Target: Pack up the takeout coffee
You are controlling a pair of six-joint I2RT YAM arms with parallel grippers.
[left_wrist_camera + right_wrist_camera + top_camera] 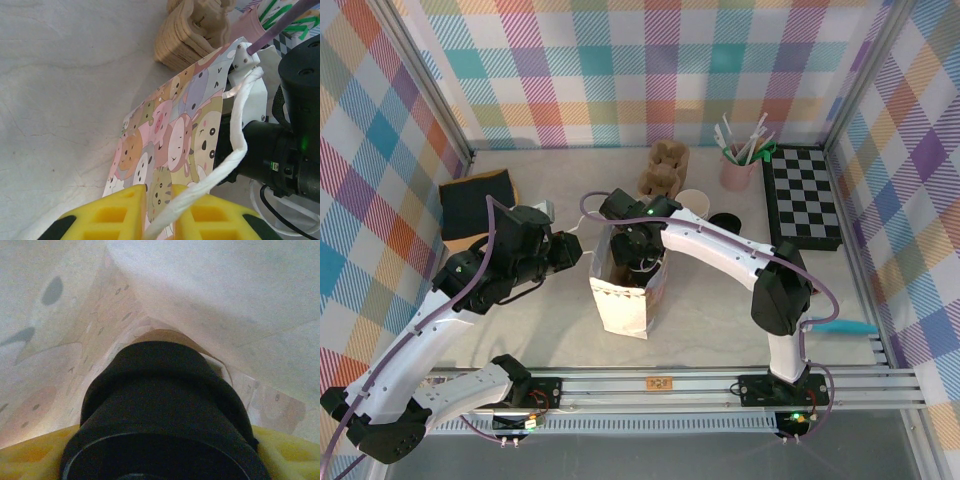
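A paper bag [620, 295] printed with cartoon animals [170, 145] stands open at mid-table. My left gripper [576, 250] is at its left rim, its yellow fingers [107, 217] shut on the bag's white cord handle [235, 150]. My right gripper [640, 262] reaches down into the bag's mouth. In the right wrist view the takeout coffee's black lid [165, 405] sits between the yellow fingers [30, 457], with the bag's inner walls [200, 295] all around it. The cup's body is hidden beneath the lid.
Behind the bag are a cardboard cup carrier [663, 168], a stack of white cups [692, 200] and a loose black lid [725, 221]. A pink cup of stirrers [738, 162] and a checkerboard [802, 195] stand at back right. A black pad [475, 205] lies at left.
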